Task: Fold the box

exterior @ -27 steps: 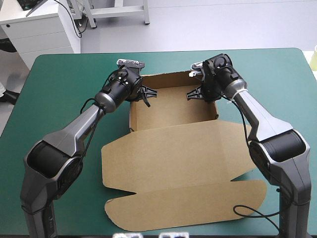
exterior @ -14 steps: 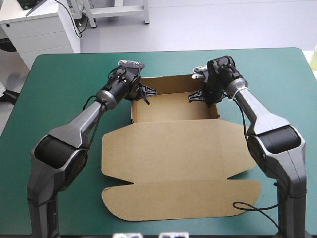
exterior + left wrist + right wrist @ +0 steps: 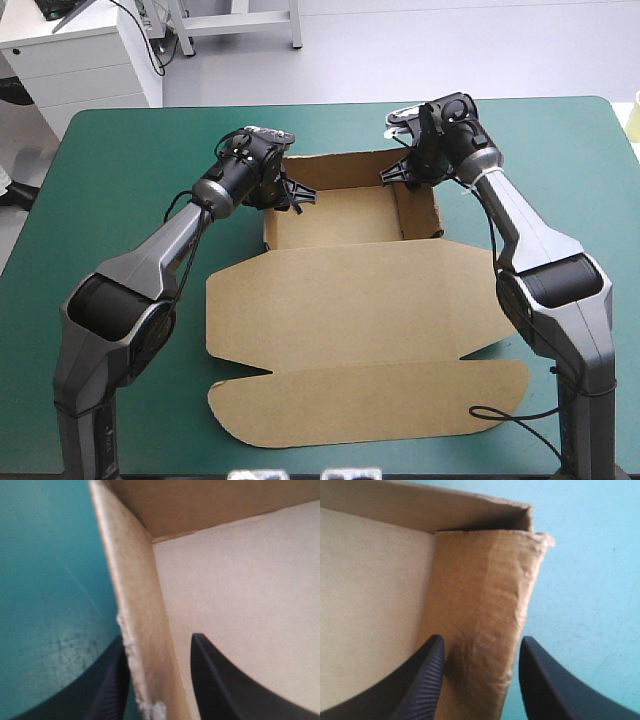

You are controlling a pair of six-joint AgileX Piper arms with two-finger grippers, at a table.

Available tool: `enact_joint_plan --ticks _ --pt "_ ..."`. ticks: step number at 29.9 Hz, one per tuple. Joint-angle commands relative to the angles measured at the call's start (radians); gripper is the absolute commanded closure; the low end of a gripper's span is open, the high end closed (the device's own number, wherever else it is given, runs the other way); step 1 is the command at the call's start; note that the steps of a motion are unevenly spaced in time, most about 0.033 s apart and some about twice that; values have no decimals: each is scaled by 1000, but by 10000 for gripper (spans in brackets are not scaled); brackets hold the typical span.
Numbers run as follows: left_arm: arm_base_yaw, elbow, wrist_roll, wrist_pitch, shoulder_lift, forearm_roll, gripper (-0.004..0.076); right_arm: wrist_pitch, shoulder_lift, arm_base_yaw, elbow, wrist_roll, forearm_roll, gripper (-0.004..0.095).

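Teal-green table (image 3: 120,150) carried the brown box (image 3: 340,215) at its middle, lid (image 3: 360,300) lying flat; the left claw (image 3: 297,190) straddled the box's left wall (image 3: 140,605) and the right claw (image 3: 393,172) its right wall (image 3: 485,605), both about half open.

The teal-green cover (image 3: 120,180) lies smooth over the tabletop. Just off its right edge, near the far corner, a pale yellowish object (image 3: 635,115) shows only partly.

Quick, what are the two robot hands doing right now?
Left gripper: jaws half open around one side wall of the box.
Right gripper: jaws half open around the opposite side wall.
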Motion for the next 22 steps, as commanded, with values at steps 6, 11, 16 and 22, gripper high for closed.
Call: enact_joint_plan --ticks 6,11,16,22 --pt "-3 -132 21 40 -162 5 416 10 -160 -5 -37 -9 -50 458" --pt "-3 -152 46 34 -268 15 416 10 -246 -5 -37 -9 -43 462" --pt "-5 -152 46 72 -408 73 466 10 -360 -5 -37 5 9 532" --pt "-5 -136 127 130 -558 99 717 10 -474 -3 -37 -1 26 724"
